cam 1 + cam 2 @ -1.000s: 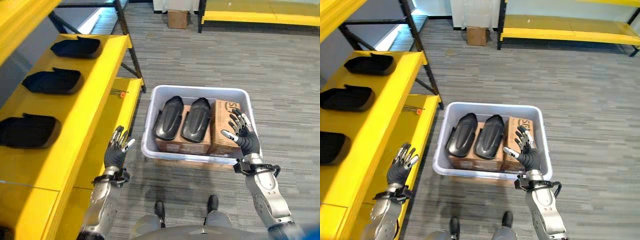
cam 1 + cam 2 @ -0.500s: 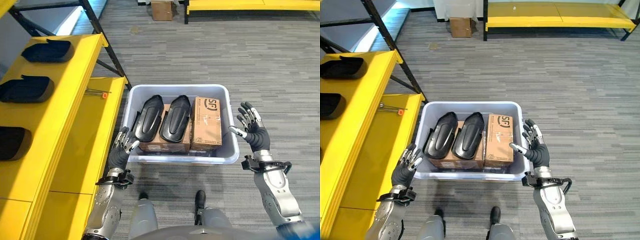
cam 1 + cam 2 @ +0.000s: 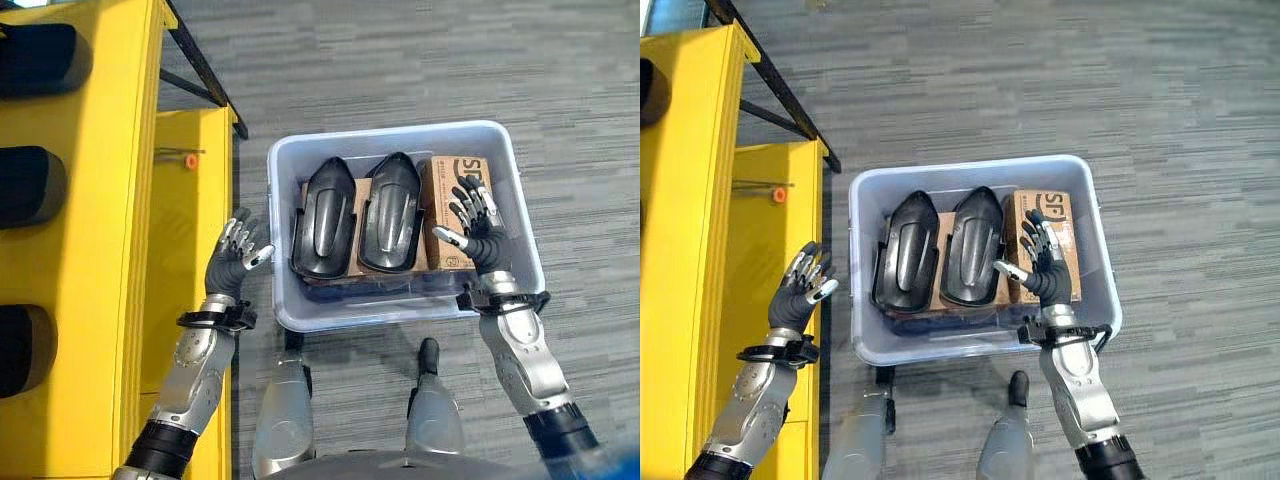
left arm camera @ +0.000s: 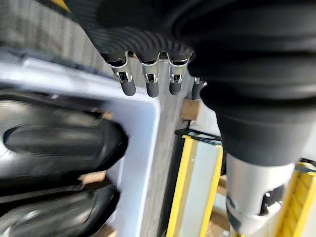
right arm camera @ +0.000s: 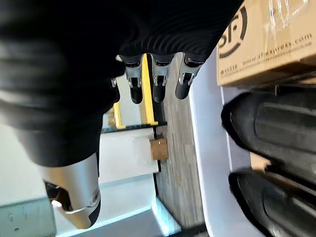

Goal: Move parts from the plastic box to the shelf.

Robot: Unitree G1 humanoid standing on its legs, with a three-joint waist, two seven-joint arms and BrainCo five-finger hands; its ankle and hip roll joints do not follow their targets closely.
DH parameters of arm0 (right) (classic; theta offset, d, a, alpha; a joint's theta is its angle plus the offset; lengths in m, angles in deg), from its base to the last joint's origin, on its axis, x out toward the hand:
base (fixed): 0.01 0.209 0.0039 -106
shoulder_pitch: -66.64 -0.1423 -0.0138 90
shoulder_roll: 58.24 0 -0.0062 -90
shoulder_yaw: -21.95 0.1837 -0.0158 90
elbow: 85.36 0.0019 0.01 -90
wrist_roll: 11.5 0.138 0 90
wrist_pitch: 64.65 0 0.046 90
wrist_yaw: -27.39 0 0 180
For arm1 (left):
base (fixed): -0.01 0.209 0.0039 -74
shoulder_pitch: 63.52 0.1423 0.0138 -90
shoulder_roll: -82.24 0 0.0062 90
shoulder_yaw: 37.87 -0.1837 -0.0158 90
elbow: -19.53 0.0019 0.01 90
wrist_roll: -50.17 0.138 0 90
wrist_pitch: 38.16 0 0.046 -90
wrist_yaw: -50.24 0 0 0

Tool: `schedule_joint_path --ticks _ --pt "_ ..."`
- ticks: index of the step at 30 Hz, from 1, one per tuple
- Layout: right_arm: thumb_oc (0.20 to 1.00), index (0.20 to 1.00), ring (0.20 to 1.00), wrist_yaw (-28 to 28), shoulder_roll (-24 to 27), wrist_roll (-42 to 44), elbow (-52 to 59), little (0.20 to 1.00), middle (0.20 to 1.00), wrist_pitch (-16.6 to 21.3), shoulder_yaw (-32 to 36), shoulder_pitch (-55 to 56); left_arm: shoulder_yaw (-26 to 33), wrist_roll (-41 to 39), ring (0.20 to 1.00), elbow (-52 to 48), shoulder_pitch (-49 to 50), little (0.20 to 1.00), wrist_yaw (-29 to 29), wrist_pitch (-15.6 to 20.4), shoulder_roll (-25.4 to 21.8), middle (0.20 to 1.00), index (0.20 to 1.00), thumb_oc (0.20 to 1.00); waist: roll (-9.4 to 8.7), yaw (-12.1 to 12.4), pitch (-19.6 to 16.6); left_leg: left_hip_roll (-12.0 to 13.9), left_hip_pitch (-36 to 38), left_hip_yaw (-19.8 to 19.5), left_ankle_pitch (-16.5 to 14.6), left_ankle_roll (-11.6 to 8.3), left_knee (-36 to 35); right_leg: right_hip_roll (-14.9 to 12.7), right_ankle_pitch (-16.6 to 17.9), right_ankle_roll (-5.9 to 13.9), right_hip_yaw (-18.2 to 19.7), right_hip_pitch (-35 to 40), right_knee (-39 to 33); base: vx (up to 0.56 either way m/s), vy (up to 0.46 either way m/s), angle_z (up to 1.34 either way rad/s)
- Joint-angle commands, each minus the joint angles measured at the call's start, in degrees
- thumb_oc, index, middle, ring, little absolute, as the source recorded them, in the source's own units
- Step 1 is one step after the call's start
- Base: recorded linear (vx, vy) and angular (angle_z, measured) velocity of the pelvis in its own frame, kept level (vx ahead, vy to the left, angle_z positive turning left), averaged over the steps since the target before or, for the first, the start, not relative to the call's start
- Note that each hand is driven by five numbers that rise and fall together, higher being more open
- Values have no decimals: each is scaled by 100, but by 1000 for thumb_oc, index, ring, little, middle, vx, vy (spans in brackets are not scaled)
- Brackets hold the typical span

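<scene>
Bright, even indoor light. Soft sheen on two glossy black moulded parts [image 3: 356,214]; both wrist views are blurred close up.

A cardboard box [image 3: 458,211] lies directly under the right robot hand [image 3: 478,238], with a second carton [image 3: 330,232] beside it toward the left robot hand [image 3: 234,262]. An orange-tipped tool [image 3: 180,158] lies well beyond the left robot hand. Grey carpet [image 3: 420,70] stretches past both.

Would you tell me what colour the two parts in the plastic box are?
Black parts, glossy, clearest in the left eye view.
</scene>
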Motion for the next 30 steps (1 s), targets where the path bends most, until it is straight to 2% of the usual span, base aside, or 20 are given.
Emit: schedule_joint_path --ticks 1,7,8,14,21,30 --pt "1000 1000 1000 272 171 -124 92 1000 1000 289 80 -69 203 88 1000 -414 -97 1000 135 321 308 1000 1000 1000 197 -54 -223 585 131 142 213 -80 41 76 247 124 148 -300 243 -11 28 -5" --pt "1000 1000 1000 886 -91 -334 -661 1000 1000 285 -186 -1122 -60 137 1000 -465 -679 1000 447 408 400 1000 1000 1000 300 36 -33 498 -222 118 233 -61 139 15 338 128 123 -588 259 -16 6 0" --pt "1000 1000 1000 1218 -146 -477 -926 1000 1000 283 -159 -1472 -170 178 1000 -490 -919 1000 598 458 414 1000 1000 1000 378 48 98 492 -323 112 229 -61 175 8 351 124 159 -726 305 -38 0 5" --pt "1000 1000 1000 1491 -226 -502 -1099 1000 1000 330 -92 -1662 -334 250 1000 -455 -1234 1000 767 496 449 1000 1000 1000 444 30 258 482 -513 149 188 -52 305 3 366 135 229 -948 393 -21 3 -3" --pt "1000 1000 1000 1558 -403 -365 -1276 1000 1000 362 -269 -1764 -444 270 1000 -367 -1476 1000 935 501 503 1000 1000 1000 486 -12 409 453 -718 161 142 -40 452 -4 386 133 274 -1155 481 -10 -2 -2" --pt "1000 1000 1000 1780 -434 -557 -1327 1000 1000 335 -178 -1740 -536 324 1000 -377 -1567 1000 1000 493 499 1000 1000 1000 543 -60 505 402 -852 159 112 -6 493 0 395 123 341 -1333 560 -5 1 -2"
